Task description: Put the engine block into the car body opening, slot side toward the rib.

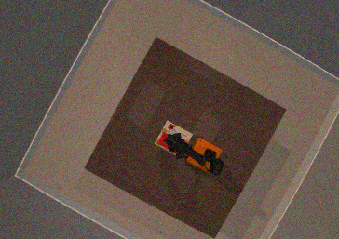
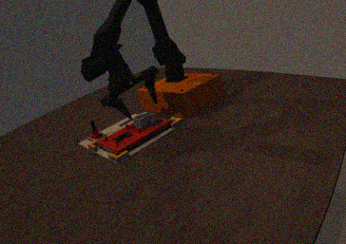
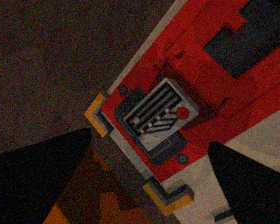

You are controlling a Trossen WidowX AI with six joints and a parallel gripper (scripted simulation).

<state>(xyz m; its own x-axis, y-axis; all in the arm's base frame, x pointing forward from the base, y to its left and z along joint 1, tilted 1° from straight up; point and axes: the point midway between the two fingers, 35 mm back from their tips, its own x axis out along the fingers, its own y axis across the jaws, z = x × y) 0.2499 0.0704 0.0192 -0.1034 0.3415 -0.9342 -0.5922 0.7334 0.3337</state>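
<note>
The engine block (image 3: pixel 162 115) (image 2: pixel 146 121), grey with dark slots and a red dot, sits at one end of the red car body (image 3: pixel 192 65) (image 2: pixel 138 136) (image 1: pixel 162 139). Dark grey parts show around it, and a shadowed red recess lies beside it. Its top is above the body; how deep it sits and where the rib is, I cannot tell. My gripper (image 3: pixel 149 140) (image 2: pixel 143 109) is open and empty. Its fingers stand wide apart above the block's end of the car, and neither tip visibly touches the block.
The car body lies on a white board (image 1: pixel 183 134) (image 3: pixel 264 135) with yellow corner brackets (image 3: pixel 95 116) (image 3: pixel 168 201). A red post base with a dark upright (image 2: pixel 94 134) (image 1: pixel 171 126) stands on the board. The orange box (image 1: pixel 208 146) (image 2: pixel 190 98) under the arm's base stands close beside the board.
</note>
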